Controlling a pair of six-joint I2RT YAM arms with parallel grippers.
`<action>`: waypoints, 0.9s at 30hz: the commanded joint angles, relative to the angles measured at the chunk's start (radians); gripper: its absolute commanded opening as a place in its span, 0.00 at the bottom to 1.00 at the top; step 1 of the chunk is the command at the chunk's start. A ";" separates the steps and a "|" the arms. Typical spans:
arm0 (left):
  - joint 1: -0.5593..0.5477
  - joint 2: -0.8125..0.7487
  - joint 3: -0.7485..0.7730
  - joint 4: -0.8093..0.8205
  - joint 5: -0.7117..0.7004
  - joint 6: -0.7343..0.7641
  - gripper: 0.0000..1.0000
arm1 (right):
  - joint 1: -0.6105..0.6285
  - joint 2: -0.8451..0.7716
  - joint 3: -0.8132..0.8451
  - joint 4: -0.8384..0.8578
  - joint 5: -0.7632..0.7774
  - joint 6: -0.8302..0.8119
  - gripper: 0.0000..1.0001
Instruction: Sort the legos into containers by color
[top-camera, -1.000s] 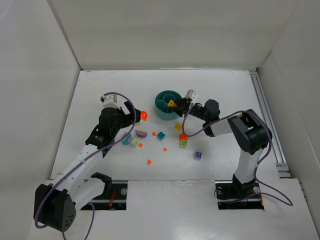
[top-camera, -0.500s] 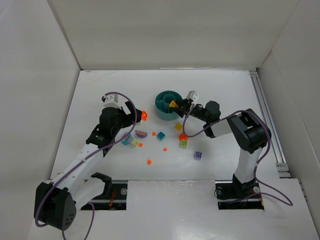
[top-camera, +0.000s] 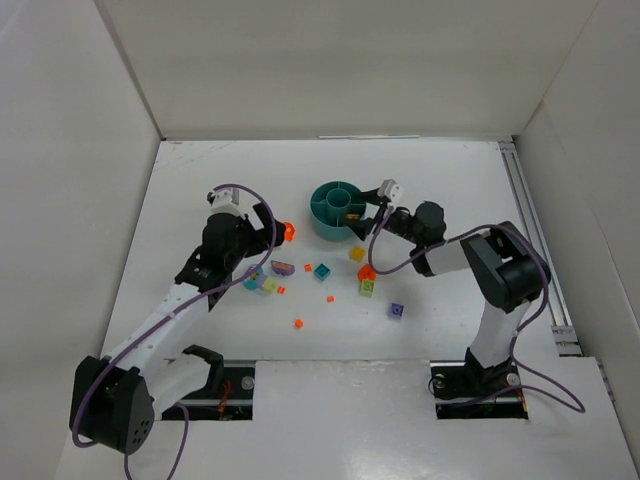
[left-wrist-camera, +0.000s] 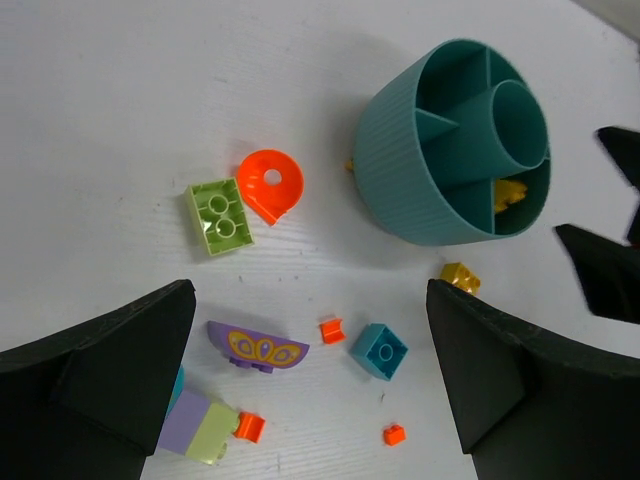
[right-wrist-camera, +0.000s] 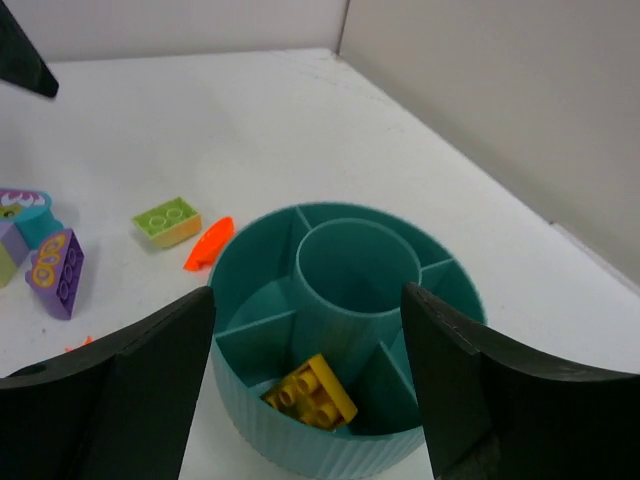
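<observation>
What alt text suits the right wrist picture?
A yellow brick lies in one wedge of a round teal dish, framed by the open black fingers of the right gripper. On the white table beyond lie a lime green brick, an orange piece and a purple brick.

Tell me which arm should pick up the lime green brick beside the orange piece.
Left. The left gripper hangs open well above the lime green brick; the right gripper is open over the dish.
</observation>
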 joint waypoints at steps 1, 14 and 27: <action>-0.004 0.056 0.056 -0.025 0.011 0.015 1.00 | -0.009 -0.099 0.001 0.161 0.015 0.000 0.80; -0.036 0.199 0.139 -0.111 0.000 -0.008 1.00 | 0.109 -0.639 0.016 -1.051 0.655 -0.191 0.81; -0.191 0.068 0.099 -0.193 -0.105 -0.036 1.00 | 0.154 -0.405 0.045 -1.171 0.468 -0.328 0.77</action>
